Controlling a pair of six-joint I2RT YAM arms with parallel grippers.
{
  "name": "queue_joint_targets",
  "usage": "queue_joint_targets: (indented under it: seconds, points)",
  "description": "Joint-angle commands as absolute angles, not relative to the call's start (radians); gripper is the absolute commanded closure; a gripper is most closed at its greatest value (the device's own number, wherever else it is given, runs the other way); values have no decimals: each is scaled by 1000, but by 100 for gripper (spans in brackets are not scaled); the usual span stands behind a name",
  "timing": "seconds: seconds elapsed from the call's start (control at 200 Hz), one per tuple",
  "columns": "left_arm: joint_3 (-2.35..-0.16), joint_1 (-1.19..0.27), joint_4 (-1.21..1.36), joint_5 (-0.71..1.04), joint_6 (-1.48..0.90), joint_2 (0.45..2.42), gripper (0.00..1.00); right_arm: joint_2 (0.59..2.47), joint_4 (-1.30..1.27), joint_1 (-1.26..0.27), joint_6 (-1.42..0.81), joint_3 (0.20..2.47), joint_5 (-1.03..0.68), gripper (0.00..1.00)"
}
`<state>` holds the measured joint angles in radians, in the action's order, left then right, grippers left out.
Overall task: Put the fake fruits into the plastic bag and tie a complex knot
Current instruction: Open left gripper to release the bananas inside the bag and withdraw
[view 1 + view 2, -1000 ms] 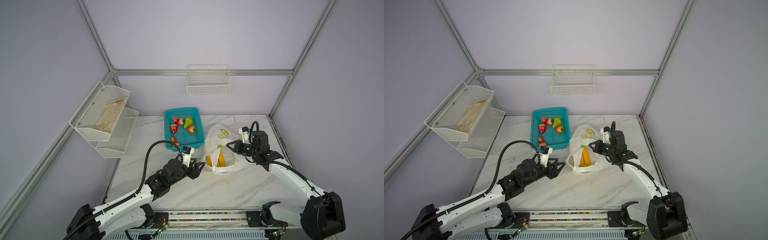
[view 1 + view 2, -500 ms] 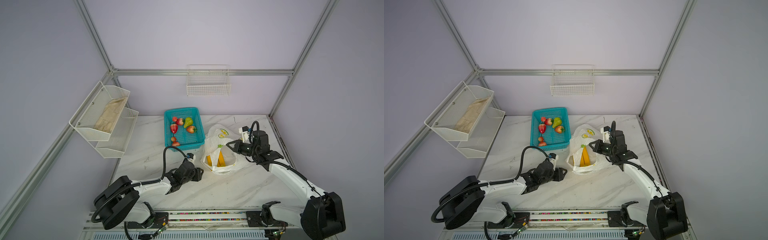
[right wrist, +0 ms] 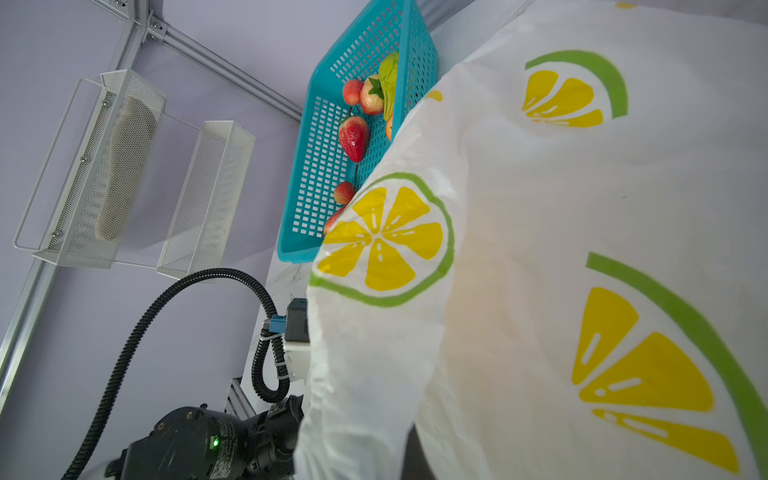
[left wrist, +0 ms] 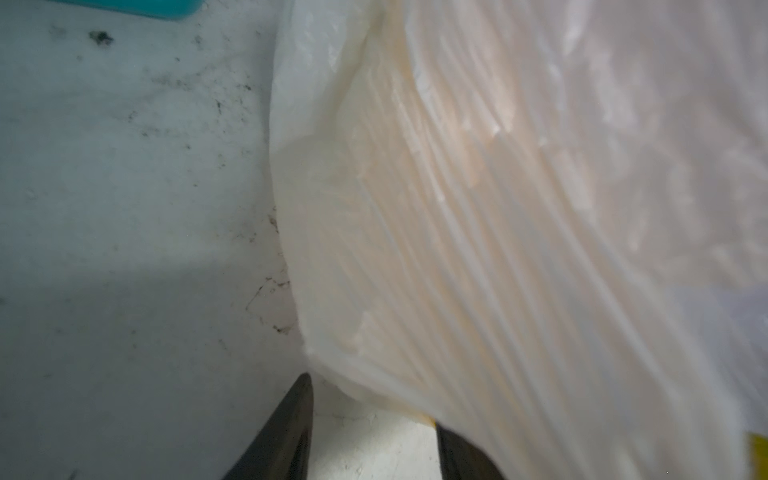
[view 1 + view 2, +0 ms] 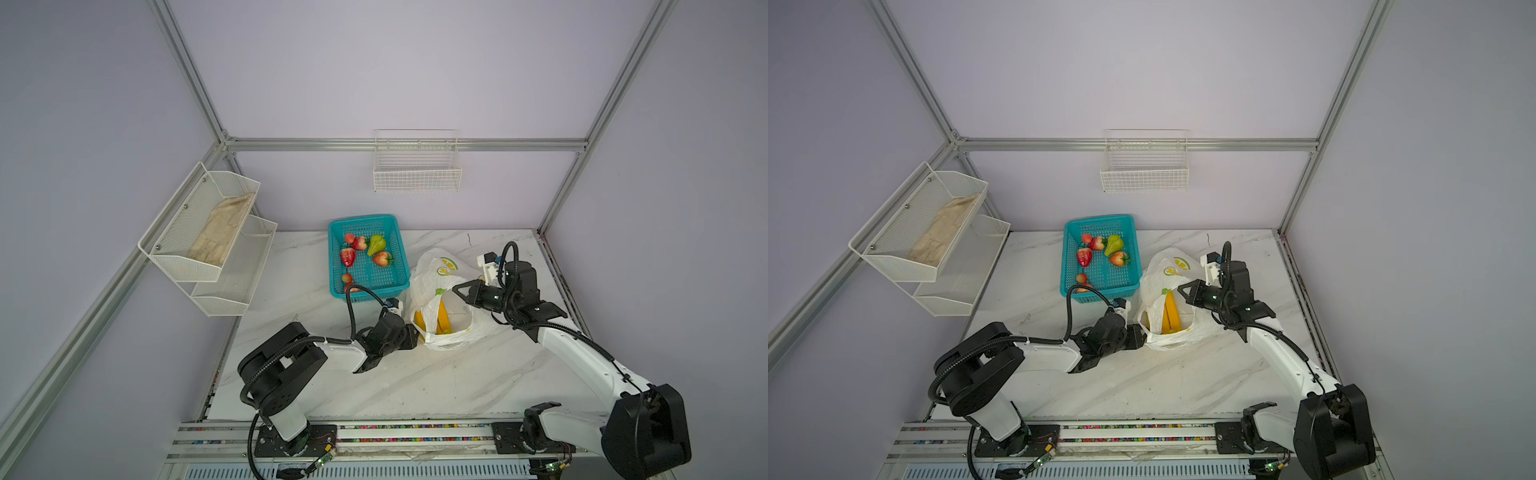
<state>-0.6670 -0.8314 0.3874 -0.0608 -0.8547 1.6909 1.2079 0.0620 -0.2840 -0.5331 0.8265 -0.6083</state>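
Marble tabletop (image 5: pixel 457 382), thin white lemon-print plastic bag (image 5: pixel 428 278) just beside the teal mesh basket (image 5: pixel 376 289) — right gripper (image 5: pixel 459 287) pinched shut on its rim, left gripper (image 4: pixel 370 403) parted at its near edge — I'd nip only film, clear of the yellow plastic banana bunch (image 5: pixel 436 318) inside.

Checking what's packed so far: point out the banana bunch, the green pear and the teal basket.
banana bunch (image 5: pixel 442 320): in a top view, middle of the yellow fruit.
green pear (image 5: pixel 376 245): in a top view, middle of its body.
teal basket (image 5: pixel 361 217): in a top view, far rim.
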Motion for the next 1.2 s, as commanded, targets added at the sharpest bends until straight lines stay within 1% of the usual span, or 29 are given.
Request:
queue_joint_targets:
  seconds: [0.0,0.18,0.47,0.59,0.68,0.75,0.785,0.855,0.965,1.105,1.195]
  points:
    - [-755,-825,484,-75,-868,1719,57,1197,37,-282,-517,825,-606,95]
    - [-767,-824,551,-77,-881,1777,65,1205,37,-282,-513,822,-610,95]
    - [-793,-823,556,-110,-885,1828,77,1200,47,-281,-514,828,-598,95]
    - [-798,-824,577,-111,-888,1845,80,1196,56,-281,-517,834,-588,95]
    - [-804,-823,596,-92,-887,1855,86,1193,63,-281,-520,841,-578,95]
    - [-804,-824,602,-68,-877,1843,95,1183,78,-279,-519,847,-562,95]
    - [-806,-824,596,-45,-869,1831,100,1175,93,-277,-512,852,-548,95]
    - [-802,-824,584,21,-862,1790,100,1163,147,-269,-484,878,-507,95]
    - [-800,-823,541,159,-870,1694,100,1137,288,-267,-418,952,-381,95]
    - [-853,-824,418,369,-873,1556,100,1091,453,-267,-345,1066,-183,95]
    - [-896,-821,327,444,-841,1474,100,1082,508,-267,-317,1110,-112,95]
